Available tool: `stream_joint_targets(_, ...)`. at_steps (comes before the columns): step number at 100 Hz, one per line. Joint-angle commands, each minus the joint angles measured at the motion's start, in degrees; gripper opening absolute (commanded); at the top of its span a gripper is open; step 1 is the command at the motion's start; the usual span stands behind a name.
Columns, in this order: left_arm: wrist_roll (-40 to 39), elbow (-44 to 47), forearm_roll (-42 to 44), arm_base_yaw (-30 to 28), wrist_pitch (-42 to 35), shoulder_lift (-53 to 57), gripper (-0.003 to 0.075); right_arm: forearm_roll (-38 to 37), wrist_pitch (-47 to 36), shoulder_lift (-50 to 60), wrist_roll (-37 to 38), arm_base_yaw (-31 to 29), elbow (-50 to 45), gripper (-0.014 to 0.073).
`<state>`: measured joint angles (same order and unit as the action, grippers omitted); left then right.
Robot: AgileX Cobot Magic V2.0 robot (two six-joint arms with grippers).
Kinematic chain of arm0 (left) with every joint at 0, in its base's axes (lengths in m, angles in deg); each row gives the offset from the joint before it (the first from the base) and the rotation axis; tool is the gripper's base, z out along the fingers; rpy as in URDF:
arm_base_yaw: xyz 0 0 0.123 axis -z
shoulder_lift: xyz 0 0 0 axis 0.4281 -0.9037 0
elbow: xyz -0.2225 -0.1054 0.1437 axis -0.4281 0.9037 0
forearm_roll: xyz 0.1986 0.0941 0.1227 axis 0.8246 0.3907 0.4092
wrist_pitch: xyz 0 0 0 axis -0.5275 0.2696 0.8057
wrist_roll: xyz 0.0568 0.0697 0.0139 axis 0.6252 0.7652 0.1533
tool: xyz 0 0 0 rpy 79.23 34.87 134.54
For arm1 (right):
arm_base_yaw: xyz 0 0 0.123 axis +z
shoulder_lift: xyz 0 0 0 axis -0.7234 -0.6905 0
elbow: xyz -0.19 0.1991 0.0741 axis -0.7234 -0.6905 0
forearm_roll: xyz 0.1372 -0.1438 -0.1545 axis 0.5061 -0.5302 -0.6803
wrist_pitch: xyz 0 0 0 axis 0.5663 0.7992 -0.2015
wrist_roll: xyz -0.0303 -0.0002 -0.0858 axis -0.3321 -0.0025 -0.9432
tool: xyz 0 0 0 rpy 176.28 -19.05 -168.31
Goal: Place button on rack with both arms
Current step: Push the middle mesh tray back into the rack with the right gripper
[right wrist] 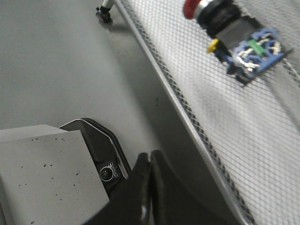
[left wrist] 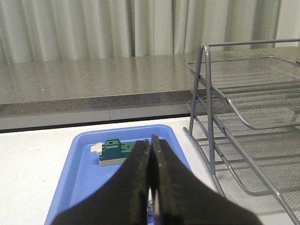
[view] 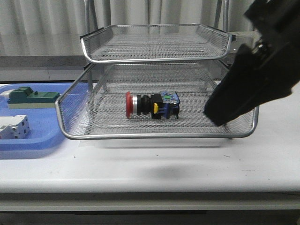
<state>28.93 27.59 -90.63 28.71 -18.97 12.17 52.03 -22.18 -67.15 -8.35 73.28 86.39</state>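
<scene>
One button (view: 152, 104) (sideways) lies in rack (view: 154, 135).

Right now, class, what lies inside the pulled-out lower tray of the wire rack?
Only the button, lying on its side on the mesh of the rack, red head toward the blue tray. The right arm covers the tray's right corner, so that part cannot be checked.

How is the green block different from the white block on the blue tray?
The green block is dark green on a pale base; the white block is white with dark marks. The green block lies farther back on the blue tray, nearer the curtain, while the white block sits at the front, cut off by the picture's left edge. Both rest on that tray, left of the rack, and neither is held by any fingers.
</scene>
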Motion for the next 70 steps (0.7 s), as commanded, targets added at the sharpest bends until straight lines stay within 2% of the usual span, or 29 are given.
stream_joint_targets(1,-0.4,-1.5,-0.8,-0.1,-4.4,-0.5,-0.0020,1.7,-3.4,-1.8,-1.3,3.0,2.4,-0.0069)
stream_joint_targets(27,-0.4,-1.5,-0.8,-0.1,-4.4,-0.5,-0.0020,-2.8,-11.0,-10.1,-1.4,10.5,2.8,-0.0069)
stream_joint_targets(57,-0.4,-1.5,-0.8,-0.1,-4.4,-0.5,-0.0020,-6.6,-20.0,-13.6,-1.4,10.7,2.8,-0.0069)
stream_joint_targets(70,-0.4,-1.5,-0.8,-0.1,-4.4,-0.5,-0.0020,-7.1,-19.9,-15.1,-1.4,9.9,5.3,-0.0069)
